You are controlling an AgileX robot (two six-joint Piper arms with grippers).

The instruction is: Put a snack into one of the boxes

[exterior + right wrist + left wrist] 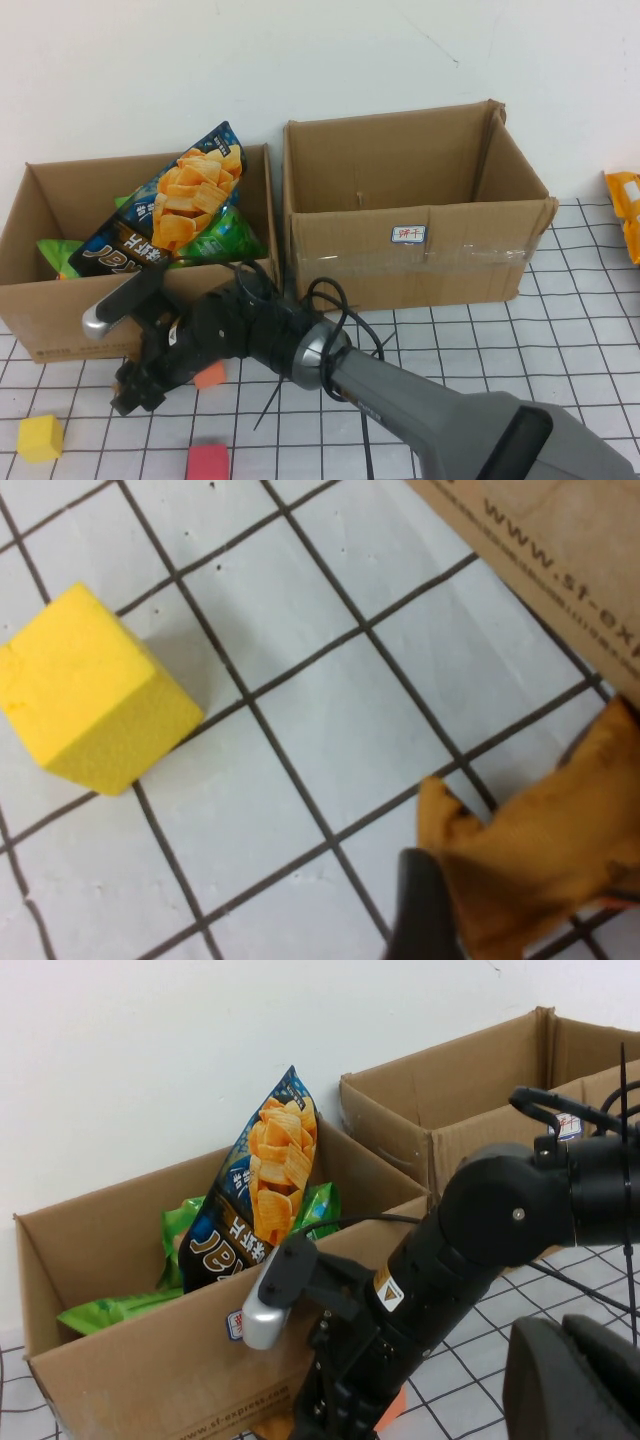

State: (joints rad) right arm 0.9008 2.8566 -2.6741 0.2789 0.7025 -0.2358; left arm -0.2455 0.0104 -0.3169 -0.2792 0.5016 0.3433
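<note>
We see right gripper lower left, before box, beside orange packet; grip: we cannot tell. Left gripper unseen, clenched. Chip bag in box.

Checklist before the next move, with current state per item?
1. Snack in box: ok. The chips bag stands in the low cardboard box on green bags, its top above the rim.
2. Right claw free of the chips bag: ok. It is low over the table in front of that box, with the bag not in it.
3. Orange item beside the right claw: cannot tell whether they touch.
4. Yellow cube and red block: ok, both apart from the claw.
5. Left claw: ok. It is shut, outside the high view and away from the box.
</note>
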